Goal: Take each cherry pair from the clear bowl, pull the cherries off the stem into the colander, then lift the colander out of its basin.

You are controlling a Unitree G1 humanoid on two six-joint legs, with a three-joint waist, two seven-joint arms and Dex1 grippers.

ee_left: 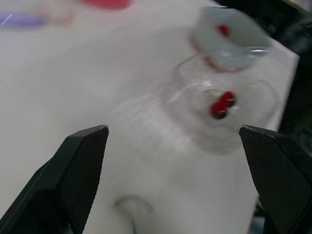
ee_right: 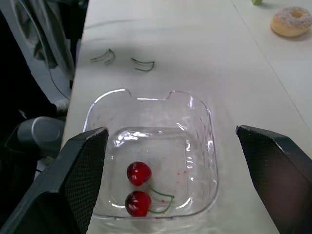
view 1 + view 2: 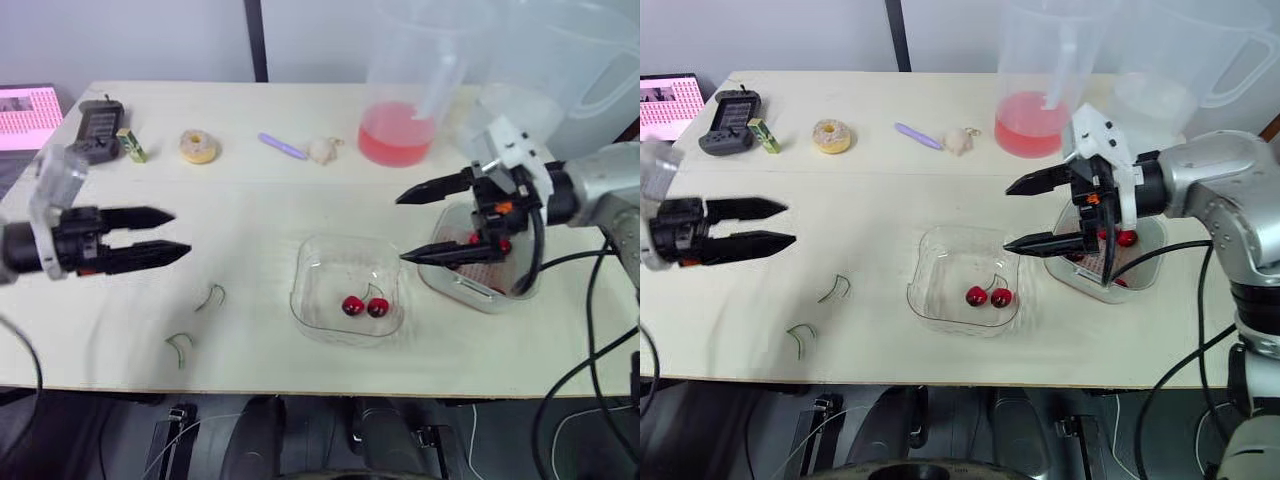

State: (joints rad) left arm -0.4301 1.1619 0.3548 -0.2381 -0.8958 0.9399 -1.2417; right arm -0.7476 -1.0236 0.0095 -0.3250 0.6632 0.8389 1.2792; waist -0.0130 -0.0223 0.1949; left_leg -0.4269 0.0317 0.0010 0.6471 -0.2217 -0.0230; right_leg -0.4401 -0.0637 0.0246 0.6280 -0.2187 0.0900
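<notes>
My right hand (image 3: 400, 230) and left hand (image 3: 182, 232) are both spread, empty. One cherry pair (image 3: 364, 305) lies in the clear bowl (image 3: 305, 262), near the right hand. Recommendation: descend squarely over one cherry, clear of the bowl wall.

The left pincer (image 3: 180, 233), two black fingers, reaches in from the left side and points toward the right, its fingers parted one above the other. The right pincer (image 3: 400, 229), on a silver forearm (image 3: 600, 182), points back toward it, fingers likewise spread apart.
</notes>
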